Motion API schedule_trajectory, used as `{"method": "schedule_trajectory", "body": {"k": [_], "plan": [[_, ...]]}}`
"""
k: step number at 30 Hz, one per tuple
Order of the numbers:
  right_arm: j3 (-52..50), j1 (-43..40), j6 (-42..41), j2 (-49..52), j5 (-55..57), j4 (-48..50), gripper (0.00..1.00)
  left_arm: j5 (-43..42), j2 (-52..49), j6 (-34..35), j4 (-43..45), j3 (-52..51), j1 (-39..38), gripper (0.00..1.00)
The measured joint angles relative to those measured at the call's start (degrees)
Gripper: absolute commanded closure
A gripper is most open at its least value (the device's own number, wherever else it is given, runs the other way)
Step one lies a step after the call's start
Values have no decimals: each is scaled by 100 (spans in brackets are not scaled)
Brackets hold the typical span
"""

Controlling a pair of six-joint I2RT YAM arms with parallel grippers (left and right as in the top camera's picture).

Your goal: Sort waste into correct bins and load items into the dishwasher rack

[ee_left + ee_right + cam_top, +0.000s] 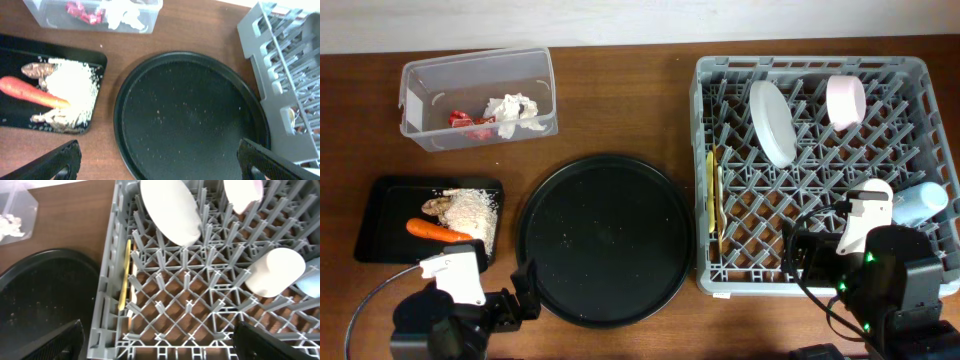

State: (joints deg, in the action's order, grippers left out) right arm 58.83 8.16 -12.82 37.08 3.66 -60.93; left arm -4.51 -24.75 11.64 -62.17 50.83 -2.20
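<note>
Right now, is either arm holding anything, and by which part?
Nothing is held. The left gripper is open near the round black tray, and the right gripper is open above the dishwasher rack. Both are empty.

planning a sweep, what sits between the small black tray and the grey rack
The large round black tray lies between the small black tray and the grey rack, seen best in the overhead view.
</note>
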Motion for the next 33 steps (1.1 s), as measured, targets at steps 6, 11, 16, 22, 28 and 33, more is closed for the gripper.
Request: {"method": "schedule_trajectory", "body": {"k": [6, 11, 16, 22, 28, 33], "plan": [[-2813, -33, 389, -2942, 240, 2726, 2, -2, 17, 2, -87, -4, 0, 1], [-5263, -334, 957, -3628, 254, 5705, 2, 0, 17, 2, -79, -17, 0, 1], [-5821, -675, 1180, -3628, -96, 5687, 2, 0, 11, 2, -79, -24, 0, 1], [-5821, -675, 1202, -3628, -164, 5685, 2, -2, 11, 2, -81, -26, 0, 1], [-5821, -675, 1200, -3628, -179, 5683, 2, -2, 11, 2, -81, -26, 0, 1], [-5821, -675, 1200, -3630, -186, 5685, 2, 553, 380, -9, 391, -603, 0, 1]]}}
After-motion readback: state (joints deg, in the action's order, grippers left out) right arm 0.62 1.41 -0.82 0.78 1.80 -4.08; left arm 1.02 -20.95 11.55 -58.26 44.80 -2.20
